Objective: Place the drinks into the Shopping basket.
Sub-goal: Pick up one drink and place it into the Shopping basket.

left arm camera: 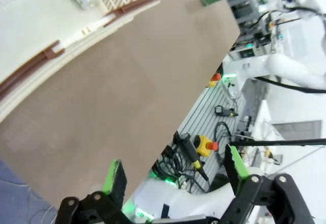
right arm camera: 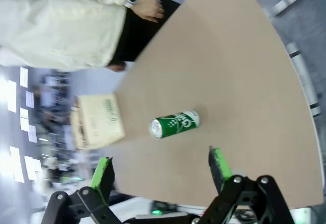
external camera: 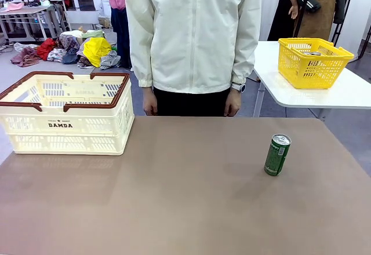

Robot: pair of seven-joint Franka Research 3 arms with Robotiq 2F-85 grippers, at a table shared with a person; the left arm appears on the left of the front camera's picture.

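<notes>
green drink can (external camera: 277,155) stands upright at the right of the table (external camera: 174,203), well apart from the cream shopping basket (external camera: 87,136) at far left. left gripper (left arm camera: 173,162) and right gripper (right arm camera: 159,159) both gape wide, empty. this can is yet to go in.

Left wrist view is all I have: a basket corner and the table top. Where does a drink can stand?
Observer: One slim green metal can with a silver top stands upright on the right part of the brown table, far from the cream-white slotted plastic basket.
Operator: Is the right tool near it?
Observer: The right tool is open and empty; the can is ahead of it, untouched.
Operator: Where is the person?
Observer: The person in a white jacket stands at the far edge, hands hanging beside the body.
</notes>
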